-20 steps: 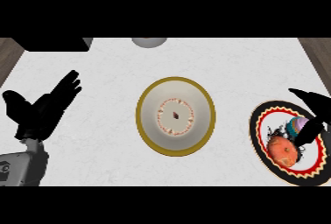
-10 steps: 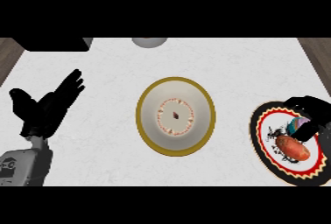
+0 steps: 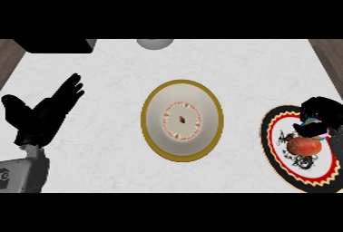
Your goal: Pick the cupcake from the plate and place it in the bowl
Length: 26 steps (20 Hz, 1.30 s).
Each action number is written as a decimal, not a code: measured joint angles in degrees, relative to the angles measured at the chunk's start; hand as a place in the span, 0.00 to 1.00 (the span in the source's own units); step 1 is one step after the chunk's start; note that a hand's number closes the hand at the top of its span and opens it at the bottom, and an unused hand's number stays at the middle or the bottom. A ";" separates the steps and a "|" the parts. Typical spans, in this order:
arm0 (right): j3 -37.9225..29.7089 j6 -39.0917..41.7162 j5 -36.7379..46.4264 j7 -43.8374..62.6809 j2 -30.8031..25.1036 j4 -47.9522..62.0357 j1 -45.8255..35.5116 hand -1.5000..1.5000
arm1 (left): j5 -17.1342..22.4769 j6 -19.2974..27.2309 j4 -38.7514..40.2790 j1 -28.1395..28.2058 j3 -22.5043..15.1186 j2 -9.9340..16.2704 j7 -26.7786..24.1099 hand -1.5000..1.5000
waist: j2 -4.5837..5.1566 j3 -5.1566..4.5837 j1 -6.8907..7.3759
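Cupcake with pale purple frosting (image 3: 306, 146) on black-rimmed patterned plate (image 3: 276, 149) | right hand (image 3: 320, 117), now curled, is closed around it | gold-rimmed bowl (image 3: 181, 120) left of plate awaits | left hand (image 3: 41, 113) rests open.

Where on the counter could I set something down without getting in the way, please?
Bare counter lies between the open left hand and the bowl, and between the bowl and the plate. The plate is crowded: the right hand is curled over the cupcake.
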 measured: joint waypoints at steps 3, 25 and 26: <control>0.05 1.51 -0.22 0.40 0.27 -3.11 0.44 1.00 | -0.66 0.72 -2.34 0.99 -0.62 -0.82 1.02 0.50 | -0.01 0.07 -0.12; 19.94 -10.32 12.01 24.89 20.81 -66.13 51.22 1.00 | 0.30 0.14 -0.66 2.90 3.00 1.05 -0.14 0.50 | -1.16 -0.31 -4.44; 21.91 -9.49 13.43 26.43 21.00 -70.25 53.53 1.00 | 0.42 -0.06 -0.55 2.86 3.05 1.14 -0.21 0.50 | -1.07 -0.29 -4.27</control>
